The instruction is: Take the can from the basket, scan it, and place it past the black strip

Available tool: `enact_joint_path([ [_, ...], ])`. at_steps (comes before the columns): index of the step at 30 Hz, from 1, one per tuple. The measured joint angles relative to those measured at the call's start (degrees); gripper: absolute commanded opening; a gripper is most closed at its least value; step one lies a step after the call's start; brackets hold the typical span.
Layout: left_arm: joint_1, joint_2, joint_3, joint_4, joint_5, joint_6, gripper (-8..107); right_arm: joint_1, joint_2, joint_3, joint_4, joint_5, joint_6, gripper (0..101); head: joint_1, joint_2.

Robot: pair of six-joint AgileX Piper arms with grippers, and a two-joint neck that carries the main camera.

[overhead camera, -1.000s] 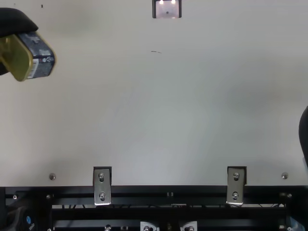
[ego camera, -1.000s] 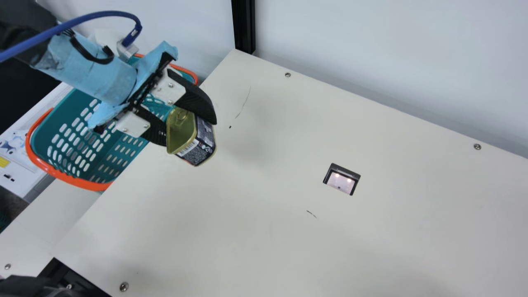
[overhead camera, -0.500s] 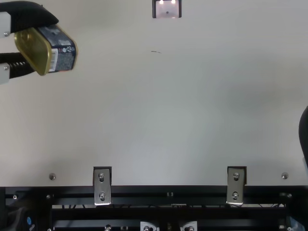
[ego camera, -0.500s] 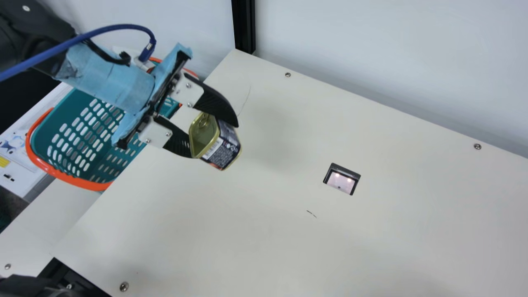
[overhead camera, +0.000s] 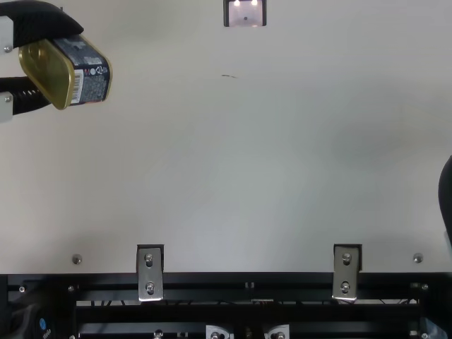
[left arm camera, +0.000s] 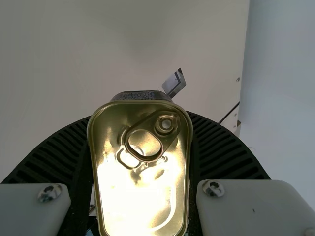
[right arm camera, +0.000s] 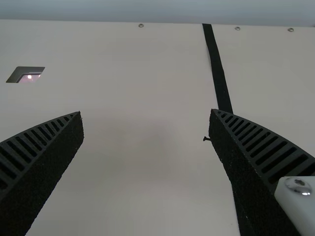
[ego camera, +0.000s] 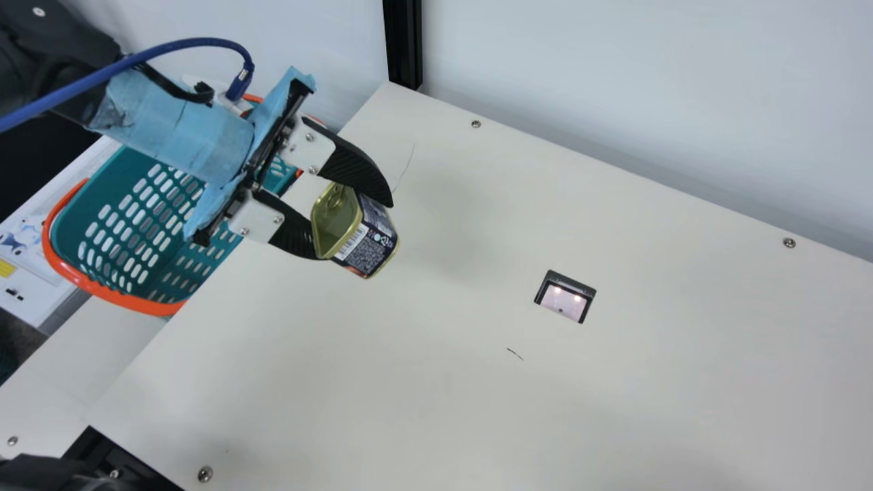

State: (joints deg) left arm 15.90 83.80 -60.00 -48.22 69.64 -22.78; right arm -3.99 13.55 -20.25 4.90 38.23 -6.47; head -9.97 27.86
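Table (ego camera: 443, 409): cream, broad. Across it, in the main view, the can (ego camera: 372, 239) has moved out from the basket side since a second ago, toward about four o'clock; in the last half-second it has barely shifted. Judged from this, the taking is done and the scan is next.

Basket (ego camera: 102, 290): teal, slotted, orange handles; at nine o'clock in the main view, behind the left gripper (ego camera: 356, 231).

Black strip (right arm camera: 216, 69): in the right wrist view, lying on the table, well apart from the scanner window (ego camera: 563, 300).

Left gripper: closed on the can, one finger along each side.

Right gripper (right arm camera: 146, 112): spread wide, holding nothing.

Can: gold lid with ring pull, dark labelled body; tilted, above the table. Lid faces back toward the left gripper's wrist; body projects past the fingertips toward four o'clock. Barcode visible from above, so a turn downward is probably wanted.

Scanner window: lit, set in the table, between three and four o'clock from the can and apart from it.
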Motion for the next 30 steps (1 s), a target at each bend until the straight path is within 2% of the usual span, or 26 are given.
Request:
enact_joint_path([
  [11,-6.93,-1.96,-1.19,4.08,-5.84,2.21,10,0.00,0.00,0.00,0.00,0.00,0.00,101,0.00,-0.88],
  [21,-15.55,-2.33,-3.20,6.36,-12.03,5.89,10,0.00,0.00,0.00,0.00,0.00,0.00,101,0.00,-12.61],
  [30,-23.07,-1.18,-5.31,11.12,-17.44,8.40,10,0.00,0.00,0.00,0.00,0.00,0.00,101,0.00,-21.99],
])
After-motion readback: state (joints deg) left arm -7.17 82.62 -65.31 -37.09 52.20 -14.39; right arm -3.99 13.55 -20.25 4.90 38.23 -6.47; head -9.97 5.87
